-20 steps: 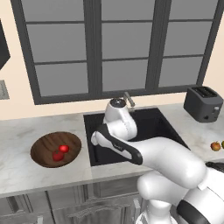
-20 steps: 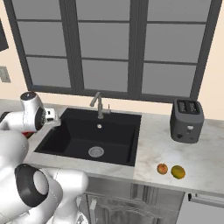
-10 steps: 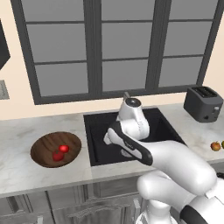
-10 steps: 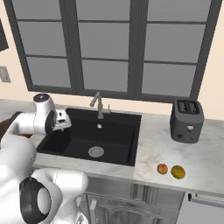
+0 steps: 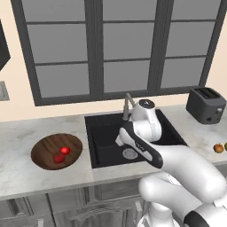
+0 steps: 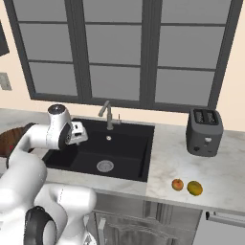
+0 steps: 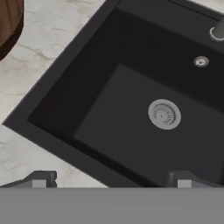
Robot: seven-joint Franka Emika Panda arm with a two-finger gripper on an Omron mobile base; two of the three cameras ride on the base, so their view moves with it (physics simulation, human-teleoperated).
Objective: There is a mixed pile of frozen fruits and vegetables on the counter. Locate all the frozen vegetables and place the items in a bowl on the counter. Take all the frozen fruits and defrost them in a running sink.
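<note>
Two small red vegetables [image 5: 62,154] lie in the dark wooden bowl [image 5: 42,153] on the counter [image 5: 26,175] left of the sink [image 5: 104,146]. An orange fruit [image 6: 177,184] and a yellow-green fruit [image 6: 194,188] rest side by side on the counter right of the sink [image 6: 129,153], in front of the toaster. My gripper [image 6: 79,134] hangs open above the left part of the black basin with nothing between its fingers. Looking down from the hand, its fingertips [image 7: 41,179] stand wide apart over the sink's near rim, with the drain [image 7: 164,114] beyond and the bowl's edge [image 7: 8,26] in the top left corner.
A brushed-metal faucet [image 6: 107,113] stands at the back of the sink, with no water showing. A dark toaster [image 6: 204,131] sits on the counter at the right. Dark-framed windows line the wall behind. The bowl's rim [image 6: 5,143] peeks in at the left edge.
The arm has swung right, from the sink's left edge near the bowl to above the basin. The gripper stays open and empty. The produce has not moved.
</note>
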